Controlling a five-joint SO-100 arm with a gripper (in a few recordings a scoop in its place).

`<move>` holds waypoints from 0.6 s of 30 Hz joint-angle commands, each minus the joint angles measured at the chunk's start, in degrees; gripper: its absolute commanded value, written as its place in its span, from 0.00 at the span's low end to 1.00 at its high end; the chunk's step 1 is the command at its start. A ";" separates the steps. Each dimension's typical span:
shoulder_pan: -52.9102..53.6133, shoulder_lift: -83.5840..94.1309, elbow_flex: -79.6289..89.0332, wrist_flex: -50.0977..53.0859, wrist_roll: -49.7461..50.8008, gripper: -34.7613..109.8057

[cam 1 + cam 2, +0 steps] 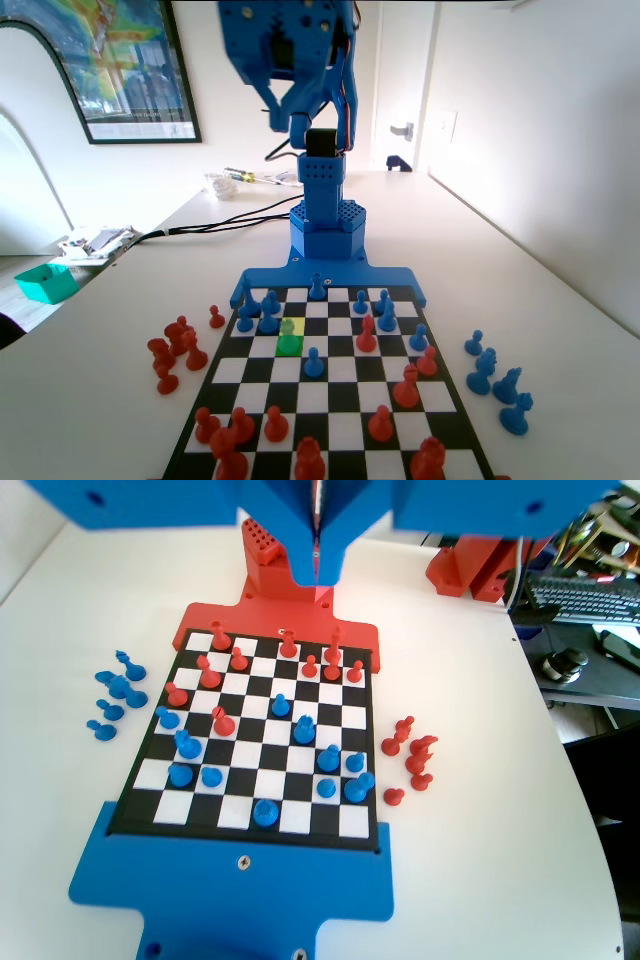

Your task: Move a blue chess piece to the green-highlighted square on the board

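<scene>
Gripper [290, 105] raised high over the board [330, 400], jaws pressed together, empty; piece [288, 329] on green square [290, 344] far below.

High over the board [262, 790], the fingers [300, 540] hang pressed together at the top edge, nothing between them. Blue and red pieces are scattered across the squares below. Blue spares [115, 695] sit on the white worktop [480, 830] at left, red spares [410, 760] at right.
</scene>
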 commanded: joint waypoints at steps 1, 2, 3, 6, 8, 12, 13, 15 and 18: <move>0.53 9.49 4.75 0.35 0.44 0.25; 0.44 10.55 5.89 0.09 1.23 0.25; 0.35 11.69 6.77 0.26 1.32 0.25; 0.44 15.64 8.70 1.67 1.41 0.25; 0.26 18.46 10.02 2.20 1.41 0.25; -1.49 23.91 13.01 2.37 2.29 0.25; -2.11 25.22 13.71 2.46 2.55 0.25; -3.52 27.33 14.85 2.29 3.78 0.25; -5.62 30.85 17.05 1.32 5.54 0.25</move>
